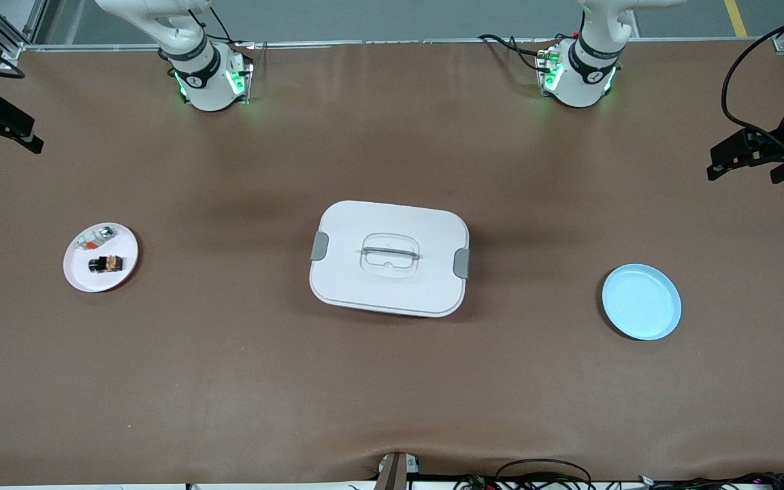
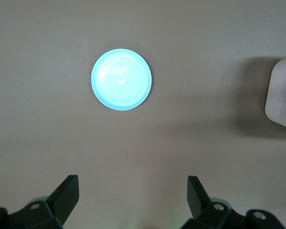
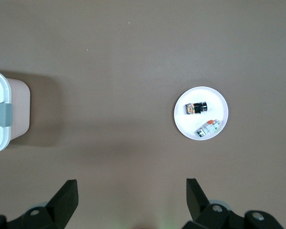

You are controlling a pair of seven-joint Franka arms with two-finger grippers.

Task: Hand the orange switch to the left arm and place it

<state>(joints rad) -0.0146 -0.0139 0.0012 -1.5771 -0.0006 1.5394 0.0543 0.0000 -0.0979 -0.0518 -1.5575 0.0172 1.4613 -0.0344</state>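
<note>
Both claws hang spread wide and empty: the left claw (image 2: 133, 200) over bare worktop (image 1: 392, 395) near the blue plate (image 1: 641, 301), the right claw (image 3: 132, 200) near the white plate (image 1: 86, 272) carrying the orange switch (image 1: 107, 263). The box (image 1: 389, 257) sits between the plates.

My brown-covered table (image 1: 392, 381) carries three things directly: the white latched box (image 1: 389, 258) at its centre, a white plate (image 1: 101, 257) out at nine o'clock from the box toward my right arm's end, and a pale blue plate (image 1: 641, 301) at about four o'clock toward my left arm's end.
</note>
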